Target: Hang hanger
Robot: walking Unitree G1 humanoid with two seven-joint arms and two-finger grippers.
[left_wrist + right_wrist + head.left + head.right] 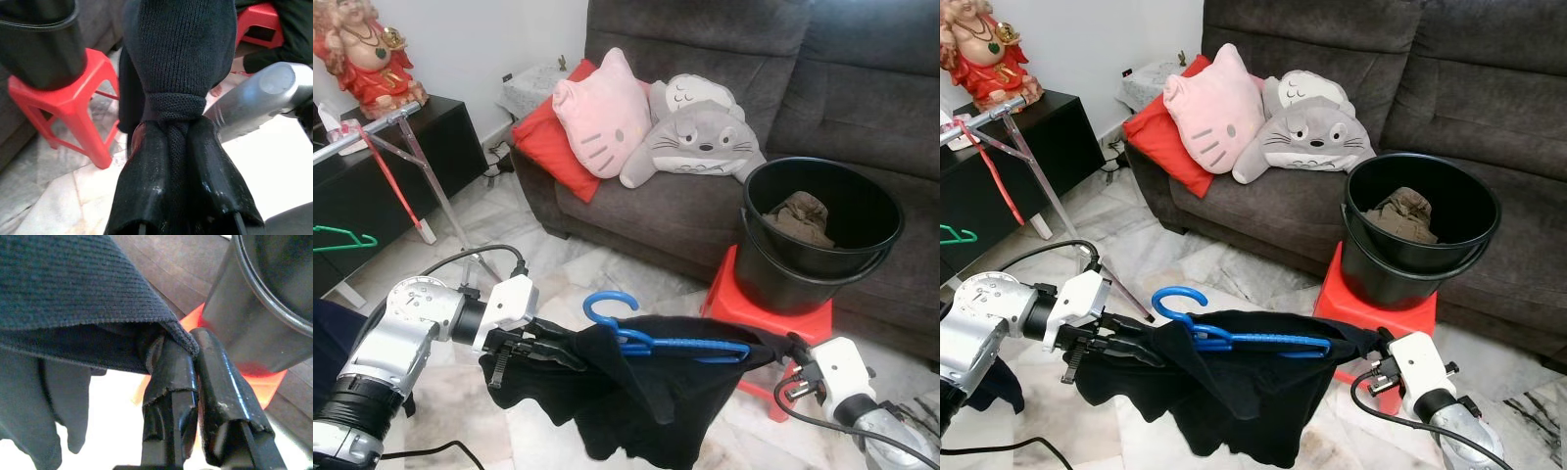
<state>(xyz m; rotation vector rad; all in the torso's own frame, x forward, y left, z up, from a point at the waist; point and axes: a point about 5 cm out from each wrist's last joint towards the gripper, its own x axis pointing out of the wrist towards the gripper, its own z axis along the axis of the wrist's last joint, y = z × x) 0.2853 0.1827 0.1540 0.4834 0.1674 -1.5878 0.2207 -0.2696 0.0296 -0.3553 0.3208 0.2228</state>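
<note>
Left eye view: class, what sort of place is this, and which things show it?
Probably a home living room: a grey sofa with plush cushions, a marble floor, and a drying rack nearby.

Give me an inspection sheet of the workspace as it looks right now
Surface: marble floor, pale and veined.
Job's things: blue hanger inside a black garment, stretched between both claws; drying rack to the robot's left, with a green hanger near it.
Clutter: black bucket holding brown cloth, standing on a red stool.
Grippers: left claw shut on the garment's left end; right claw shut on its right end.
Cables: black cable looping over the left arm; another at the right wrist.
Surroundings: grey sofa with red, pink and grey cushions; dark cabinet with a red figurine.
</note>
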